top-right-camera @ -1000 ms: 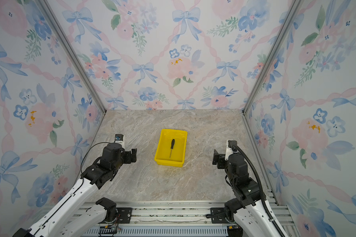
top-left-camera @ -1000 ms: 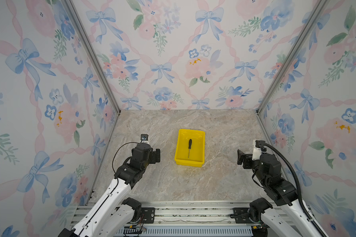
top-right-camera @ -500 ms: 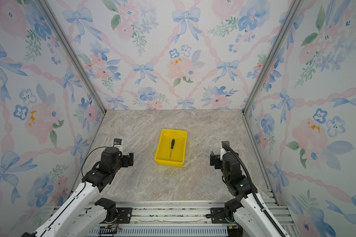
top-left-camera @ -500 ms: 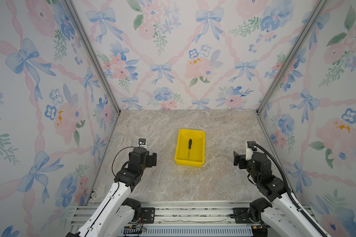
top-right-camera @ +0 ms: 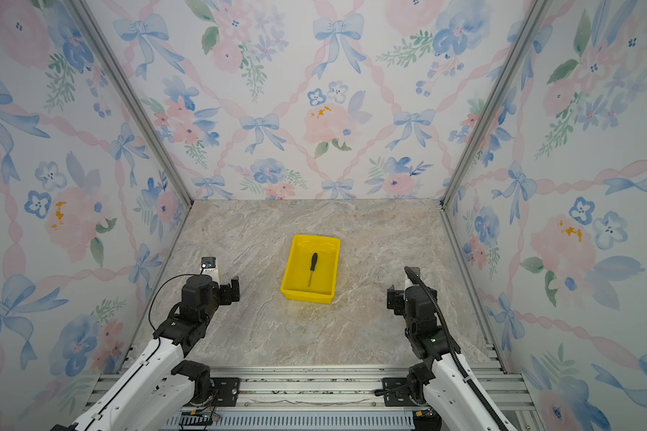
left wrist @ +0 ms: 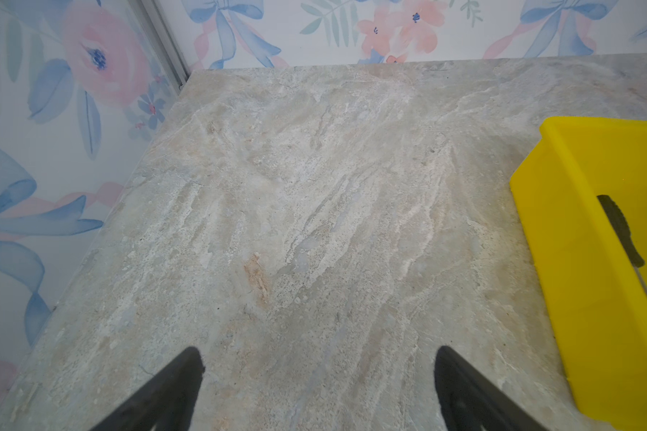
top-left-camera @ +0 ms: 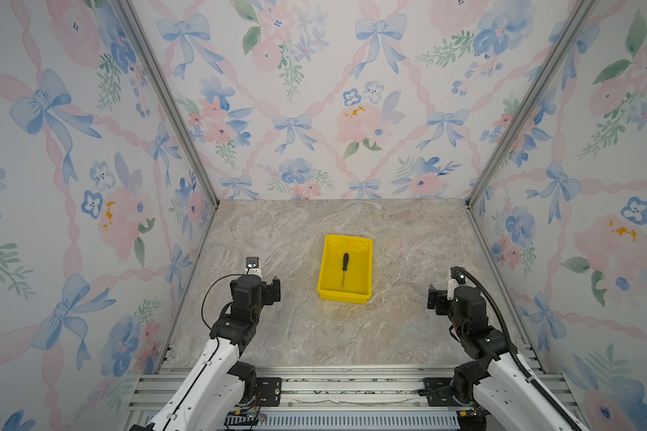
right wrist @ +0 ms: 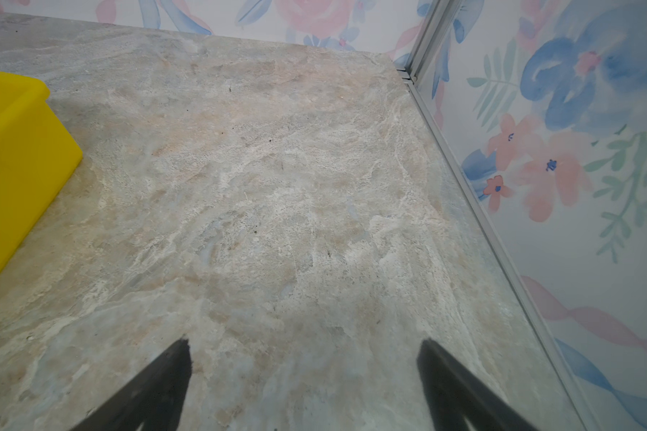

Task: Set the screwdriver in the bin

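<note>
Well, both top views, bin: the yellow bin (top-left-camera: 360,261) sits mid-worktop (top-left-camera: 296,336), between the two arms and apart from both.
Both top views, screwdriver: the screwdriver (top-left-camera: 344,269) lies flat on the bin floor. Its black handle is toward the far end, its thin shaft points toward the robot, and it is wholly inside the walls.
Both top views, left end effector: the left end effector (top-left-camera: 275,289) hangs over bare worktop left of the bin, near its front corner but not touching.
Both top views, right end effector: the right end effector (top-left-camera: 436,298) sits over bare worktop right of the bin, farther off. From up here I cannot tell how wide it stands.
Left wrist view: both dark fingers (left wrist: 165,395) are spread wide with only worktop between them, so it is open and empty. The bin shows at the edge, with the screwdriver's handle and some shaft inside.
Right wrist view: its fingers (right wrist: 157,388) likewise stand wide apart over bare worktop, open and empty. Only a corner of the bin shows, and the screwdriver is not visible from here.
Progress: to my eye the job is done, with the screwdriver in the bin and free of any grip.
Left to do: nothing on the task itself, I'd judge.
</note>
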